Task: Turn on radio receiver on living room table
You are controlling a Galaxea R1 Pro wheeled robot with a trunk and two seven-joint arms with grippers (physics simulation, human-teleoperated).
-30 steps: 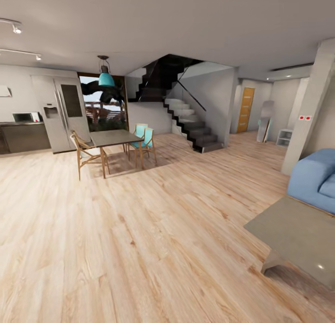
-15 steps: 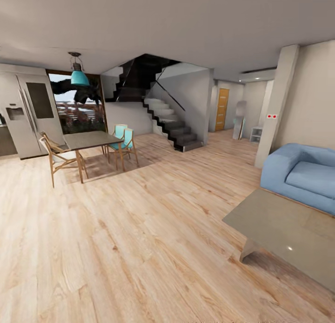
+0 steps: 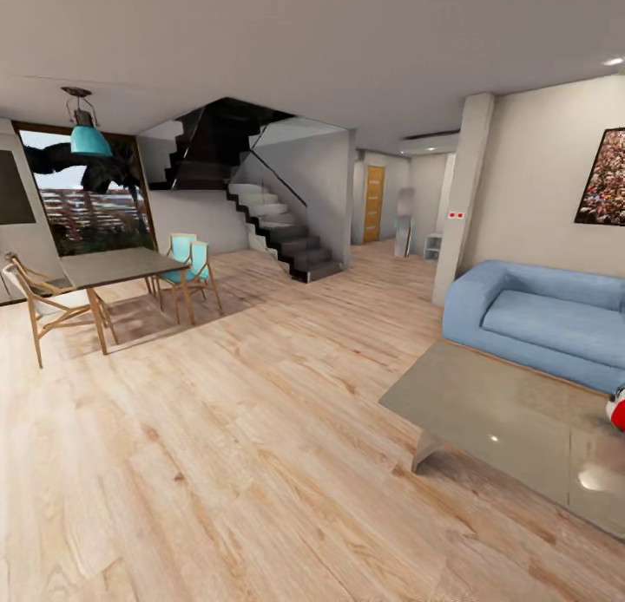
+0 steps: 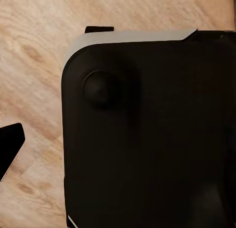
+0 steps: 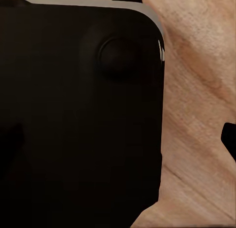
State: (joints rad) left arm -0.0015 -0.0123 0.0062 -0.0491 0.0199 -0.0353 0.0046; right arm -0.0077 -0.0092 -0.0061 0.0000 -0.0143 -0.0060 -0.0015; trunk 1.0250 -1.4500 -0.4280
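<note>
Glossy grey-beige coffee table sits right, red rounded radio peeking at its far-right edge, blue sofa behind. Hands' state: can't tell.

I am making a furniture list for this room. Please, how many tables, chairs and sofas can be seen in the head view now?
Tables: 2, the low grey-beige table and the dining table.
Chairs: 3, one wooden, two turquoise.
Sofas: 1, the blue sofa.
Total: 6.
</note>
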